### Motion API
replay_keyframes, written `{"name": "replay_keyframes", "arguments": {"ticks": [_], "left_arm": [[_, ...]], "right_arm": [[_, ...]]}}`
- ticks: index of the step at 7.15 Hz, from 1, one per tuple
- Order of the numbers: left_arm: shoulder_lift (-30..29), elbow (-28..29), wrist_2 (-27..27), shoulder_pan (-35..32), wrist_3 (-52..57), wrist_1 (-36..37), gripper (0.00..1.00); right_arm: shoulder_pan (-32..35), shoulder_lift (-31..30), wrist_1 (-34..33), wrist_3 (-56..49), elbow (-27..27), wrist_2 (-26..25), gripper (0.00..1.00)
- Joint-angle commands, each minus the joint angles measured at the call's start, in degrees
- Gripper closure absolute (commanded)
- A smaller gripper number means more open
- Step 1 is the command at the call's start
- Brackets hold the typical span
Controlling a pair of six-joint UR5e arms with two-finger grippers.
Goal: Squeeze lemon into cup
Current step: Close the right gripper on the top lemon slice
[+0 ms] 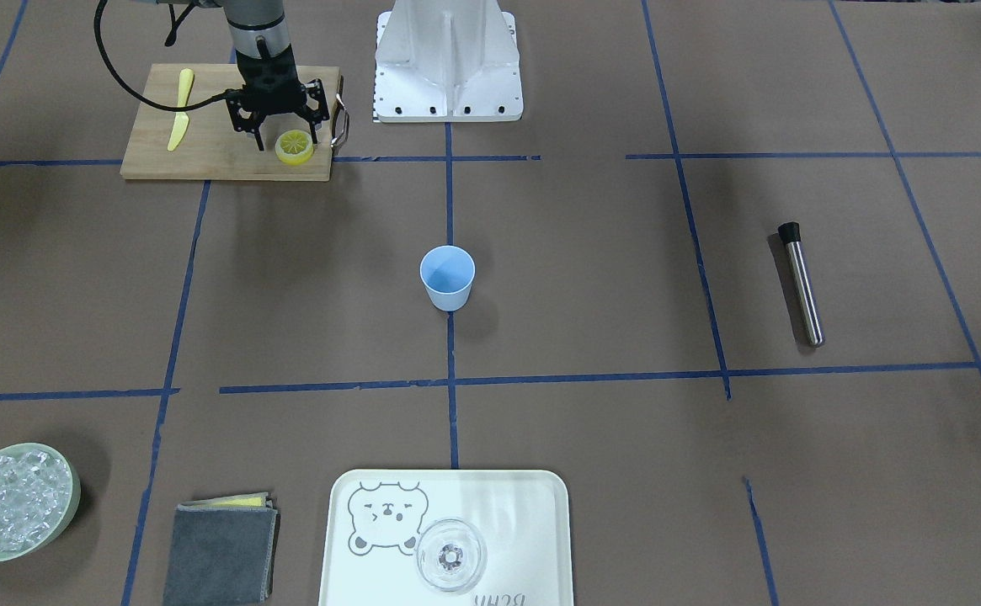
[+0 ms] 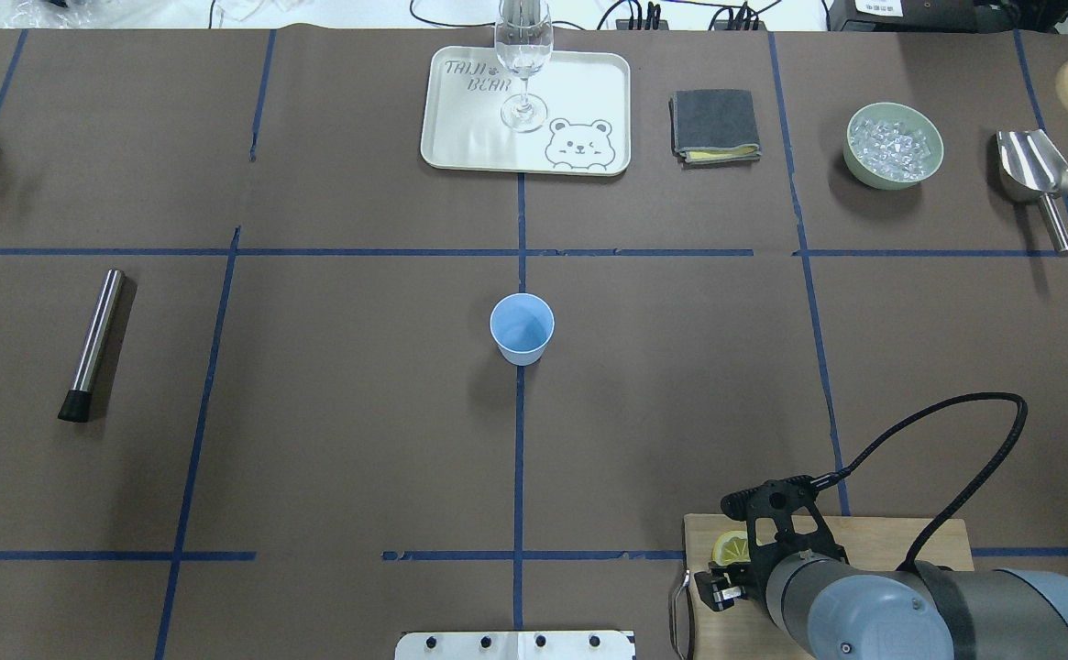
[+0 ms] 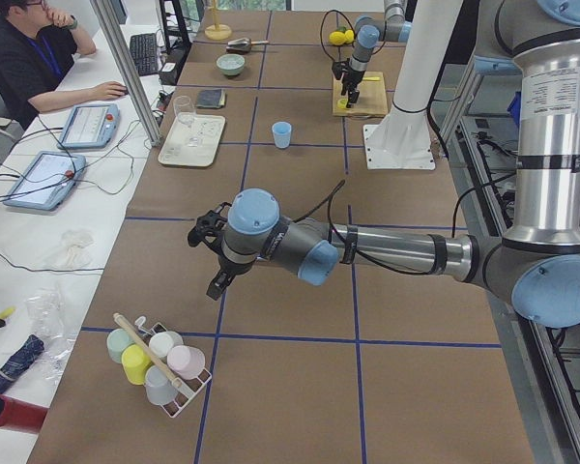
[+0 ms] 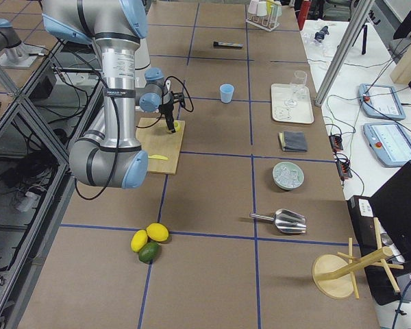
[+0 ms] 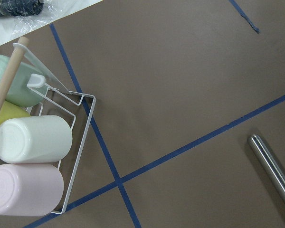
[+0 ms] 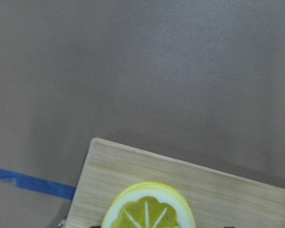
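Note:
The lemon slice (image 1: 295,146) lies flat on the wooden cutting board (image 1: 204,151), near its edge towards the table's middle. My right gripper (image 1: 282,139) is open and low over the board, its fingers on either side of the slice. The slice also shows in the overhead view (image 2: 731,548) and at the bottom of the right wrist view (image 6: 148,209). The light blue cup (image 1: 447,278) stands upright at the table's centre, apart from both arms. My left gripper (image 3: 213,256) shows only in the exterior left view, far from the cup; it is open.
A yellow plastic knife (image 1: 180,109) lies on the board. A metal muddler (image 1: 802,286) lies on the robot's left side. A tray (image 1: 541,522) bears a clear glass (image 1: 450,554). An ice bowl (image 1: 14,501) and a folded cloth (image 1: 221,551) sit nearby. A cup rack (image 5: 28,156) lies below the left wrist.

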Motion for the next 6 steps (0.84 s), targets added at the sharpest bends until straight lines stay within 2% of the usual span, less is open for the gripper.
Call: {"name": "replay_keyframes", "arguments": {"ticks": [1, 6], "left_arm": [[0.0, 0.0, 0.0, 0.0, 0.0, 0.0, 0.0], [-0.1, -0.1, -0.1, 0.0, 0.0, 0.0, 0.0]], "right_arm": [[-0.2, 0.1, 0.1, 0.0, 0.0, -0.1, 0.16], [-0.2, 0.4, 0.1, 0.0, 0.0, 0.0, 0.23]]}}
